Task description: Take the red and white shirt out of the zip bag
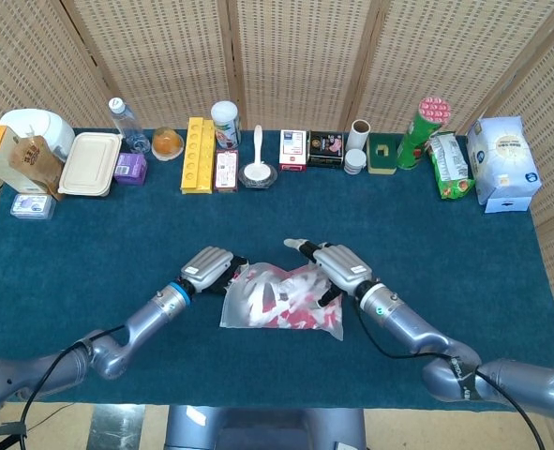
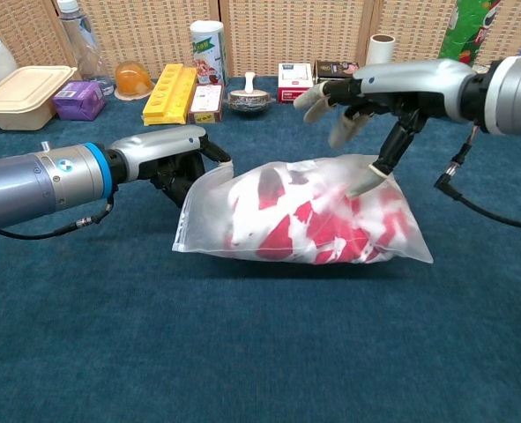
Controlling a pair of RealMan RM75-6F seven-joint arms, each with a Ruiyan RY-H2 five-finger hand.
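Note:
The clear zip bag [image 2: 242,211] lies flat on the blue table, with the red and white shirt [image 2: 317,236] bunched inside it. My left hand [image 2: 174,161] grips the bag's left end, fingers curled over the edge. My right hand [image 2: 379,95] hovers above the bag's right half with its fingers spread, and one fingertip [image 2: 363,187] touches the top of the bag. From the head view, the bag [image 1: 244,302] sits near the table's front, between the left hand [image 1: 211,270] and the right hand [image 1: 339,268]; the shirt [image 1: 291,305] shows through the plastic.
A row of items lines the back edge: a lunch box [image 1: 90,163], yellow tray [image 1: 197,155], bowl with spoon [image 1: 258,172], small boxes [image 1: 325,149], green canister [image 1: 420,131] and a white bag [image 1: 502,161]. Blue table cloth [image 1: 417,225] surrounds the bag.

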